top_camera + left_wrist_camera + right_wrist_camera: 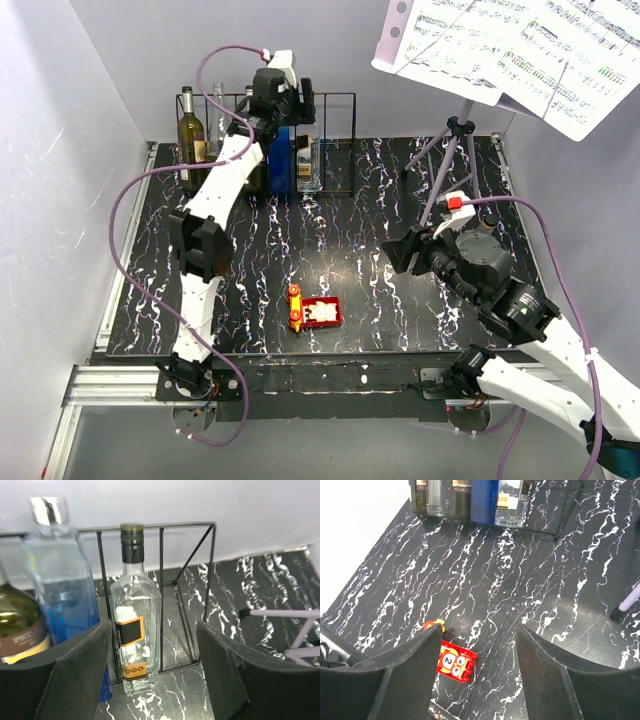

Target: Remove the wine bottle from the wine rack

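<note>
Seen from above, the step in hand is the approach. The left hand point(280, 100) hangs over the wine rack point(335, 95), a thin black wire frame at the back of the counter point(400, 310), which looks like black stone with white veins. A dark green wine bottle point(190, 135) stands upright at the rack's left end. The right hand point(412, 250) is well apart, near the music stand point(450, 160).

In the left wrist view this hand is partly open and empty. Its 2 padded fingers point(75, 680) frame a clear square bottle point(135, 630) with a black cap and do not touch it. Beside it stands a blue bottle point(65, 590), then a second dark bottle point(17, 630), round and paper-labelled. I cannot tell which bottle is wanted. Either way the next move seems to need a firm close on smooth glass and a lift clear of the dividers.

In the right wrist view the right hand is open and holds nothing, with a small red toy point(454, 664) below it.
</note>
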Robot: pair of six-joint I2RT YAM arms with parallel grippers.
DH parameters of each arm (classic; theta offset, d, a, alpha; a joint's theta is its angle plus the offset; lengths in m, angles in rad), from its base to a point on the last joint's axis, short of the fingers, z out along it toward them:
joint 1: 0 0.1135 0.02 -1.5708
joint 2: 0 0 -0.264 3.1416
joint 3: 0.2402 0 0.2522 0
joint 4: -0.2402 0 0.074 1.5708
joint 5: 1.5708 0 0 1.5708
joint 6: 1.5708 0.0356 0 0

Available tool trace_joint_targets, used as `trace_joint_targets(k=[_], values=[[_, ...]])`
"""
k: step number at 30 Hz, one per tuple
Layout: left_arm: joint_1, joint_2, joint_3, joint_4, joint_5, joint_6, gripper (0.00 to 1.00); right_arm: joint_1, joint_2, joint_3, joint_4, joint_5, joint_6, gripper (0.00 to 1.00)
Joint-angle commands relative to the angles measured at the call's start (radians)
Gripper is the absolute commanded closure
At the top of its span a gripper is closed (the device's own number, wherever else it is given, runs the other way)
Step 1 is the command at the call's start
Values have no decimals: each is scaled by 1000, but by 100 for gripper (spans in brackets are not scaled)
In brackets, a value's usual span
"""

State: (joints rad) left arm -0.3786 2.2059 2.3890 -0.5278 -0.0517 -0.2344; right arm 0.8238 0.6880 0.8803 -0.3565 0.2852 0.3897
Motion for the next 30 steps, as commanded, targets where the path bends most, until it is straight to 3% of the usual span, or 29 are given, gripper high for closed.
trace_joint_targets(k=[1, 11, 25, 30], values=[[6, 52, -11, 133, 33, 26, 33, 9, -10, 12, -22, -53, 9, 32], [4, 193, -24, 409, -9, 76, 34, 11, 22, 34, -58, -119, 35, 33], [3, 382, 52, 591, -80, 102, 35, 12, 34, 83, -131, -99, 26, 33], [3, 443, 98, 635, -56, 95, 40, 12, 47, 94, -139, -113, 52, 33]])
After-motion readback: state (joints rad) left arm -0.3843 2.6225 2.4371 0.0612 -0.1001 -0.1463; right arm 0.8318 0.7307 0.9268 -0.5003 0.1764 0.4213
